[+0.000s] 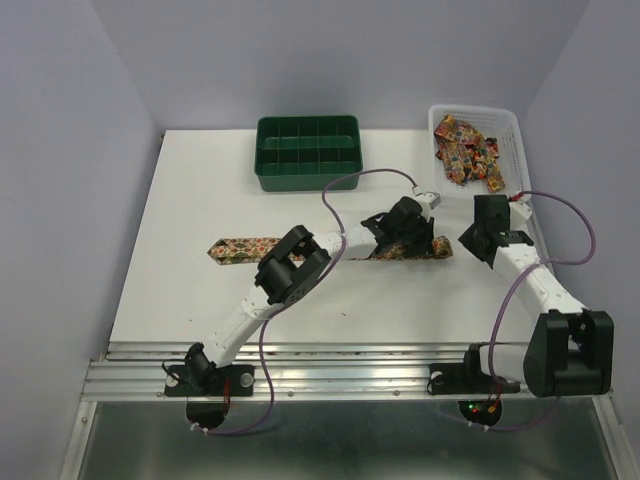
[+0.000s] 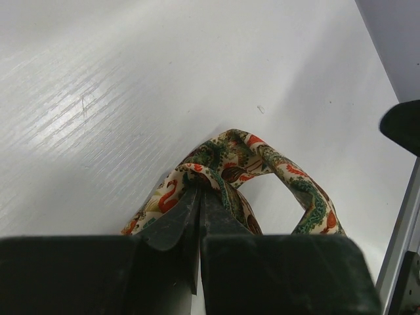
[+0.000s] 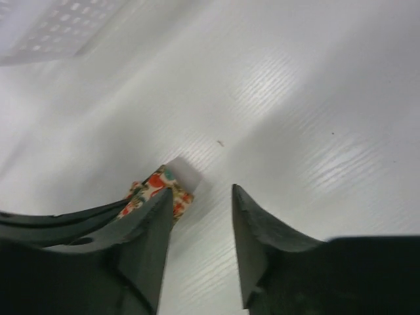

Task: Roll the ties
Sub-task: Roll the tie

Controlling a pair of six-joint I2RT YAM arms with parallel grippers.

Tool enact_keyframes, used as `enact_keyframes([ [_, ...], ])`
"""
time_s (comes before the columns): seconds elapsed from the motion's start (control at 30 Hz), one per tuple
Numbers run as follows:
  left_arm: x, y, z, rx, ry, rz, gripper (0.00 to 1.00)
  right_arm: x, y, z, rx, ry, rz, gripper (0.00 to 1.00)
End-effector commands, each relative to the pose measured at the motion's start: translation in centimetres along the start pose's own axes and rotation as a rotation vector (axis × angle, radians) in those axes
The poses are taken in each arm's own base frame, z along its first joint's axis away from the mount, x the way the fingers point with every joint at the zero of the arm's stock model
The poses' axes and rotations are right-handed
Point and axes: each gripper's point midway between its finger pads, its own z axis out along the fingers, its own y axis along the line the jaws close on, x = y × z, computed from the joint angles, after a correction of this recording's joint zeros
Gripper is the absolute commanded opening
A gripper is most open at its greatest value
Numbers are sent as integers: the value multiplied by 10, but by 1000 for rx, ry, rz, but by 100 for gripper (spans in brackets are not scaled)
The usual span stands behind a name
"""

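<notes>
A patterned tie point(image 1: 240, 247) lies flat across the middle of the table, its pointed end to the left. My left gripper point(image 1: 405, 238) is over its right part. In the left wrist view my left gripper point(image 2: 197, 190) is shut on a fold of the tie point(image 2: 262, 161), whose narrow end curls into a loose loop beyond the fingers. My right gripper point(image 1: 478, 243) stands just right of that end. In the right wrist view it point(image 3: 200, 197) is open with nothing between the fingers, and the tie's tip point(image 3: 157, 187) sits outside its left finger point(image 3: 147, 223).
A green compartment tray point(image 1: 307, 150) stands at the back centre. A white basket point(image 1: 500, 125) at the back right holds more patterned ties point(image 1: 465, 150). The basket's mesh point(image 3: 59, 26) shows in the right wrist view's upper left corner. The table's right edge runs close to my right arm.
</notes>
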Motion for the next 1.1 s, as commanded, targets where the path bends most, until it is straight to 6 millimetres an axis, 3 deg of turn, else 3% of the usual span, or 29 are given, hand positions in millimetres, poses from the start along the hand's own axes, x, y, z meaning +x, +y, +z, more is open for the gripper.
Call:
enact_keyframes([
  [0.0,-13,-12,-7,31,-32,17,10,-6,-5,17,91,7,-9,37],
  [0.07,-15,-12,-9,29,-37,16,10,14,11,22,-9,92,-46,28],
  [0.2,-21,-12,-15,18,-51,23,10,26,39,20,-171,153,-53,23],
  [0.43,-29,-9,-21,6,-65,14,12,31,42,10,-226,169,-57,24],
  [0.77,-44,-13,-35,-19,-97,28,34,54,57,9,-339,266,-79,23],
  [1.07,-59,-8,-57,-74,-106,61,36,49,60,5,-355,240,-64,24],
])
